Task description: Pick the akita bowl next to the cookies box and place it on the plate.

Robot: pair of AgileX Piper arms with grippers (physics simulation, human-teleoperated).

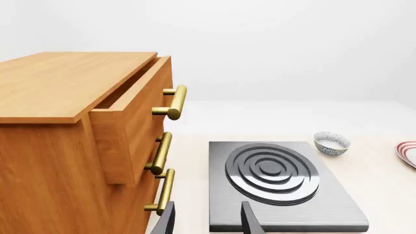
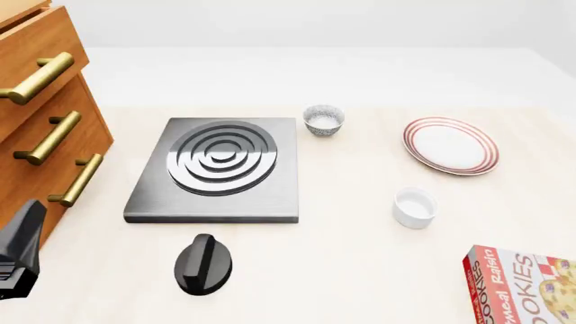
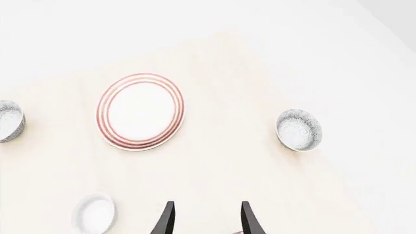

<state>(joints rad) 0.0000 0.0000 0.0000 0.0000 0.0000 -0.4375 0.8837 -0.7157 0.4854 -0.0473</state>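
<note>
The front view looks down and forward from above the table's near edge, covering the stove plate point(image 2: 218, 170), plate point(image 2: 449, 145) and cookies box point(image 2: 524, 287). The left wrist view sits low and close, facing along the stove plate point(image 1: 279, 184) beside the wooden drawer cabinet point(image 1: 71, 141). The right wrist view looks down from higher up. All three share the plate point(image 3: 141, 111).

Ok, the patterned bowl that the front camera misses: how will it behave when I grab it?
The akita bowl looks like hard, smooth ware, so it is probably stiff but slippery. Its curved wall may let it skid or tilt if nudged off-centre. Much smaller than the plate, it is likely light.
</note>
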